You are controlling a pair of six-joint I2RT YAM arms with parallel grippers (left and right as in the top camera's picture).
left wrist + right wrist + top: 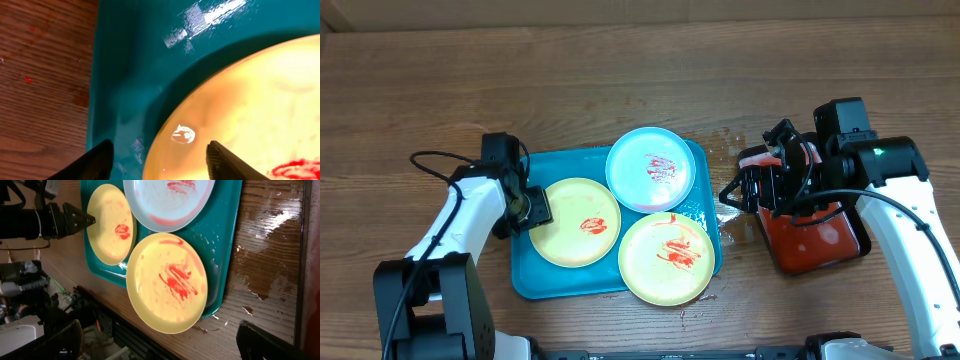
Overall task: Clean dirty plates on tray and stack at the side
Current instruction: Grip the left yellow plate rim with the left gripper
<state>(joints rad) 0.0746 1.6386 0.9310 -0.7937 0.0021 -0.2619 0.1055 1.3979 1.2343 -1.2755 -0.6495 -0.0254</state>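
Jaws of the left gripper (535, 208) stand apart astride the rim of the left yellow plate (580, 222), not pinching, probably to lift it off the turquoise tray (535, 275) for wiping. Rightward, the blue plate (651, 168) and front yellow plate (668, 257) lie smeared, apart from the right gripper (735, 192), spread wide and empty over the red tray (815, 240).

We find the tray (527, 276) almost full: the blue plate (650, 168), left yellow plate (575, 222) and front yellow plate (668, 257) sit rim to rim, leaving bare floor at the back left, front left and right edge, while the left gripper (536, 208) straddles a plate edge. The front plate overhangs the near rim. On the right, the red tray (817, 243) and right arm (900, 190) block passage. The wood (620, 80) behind lies open.
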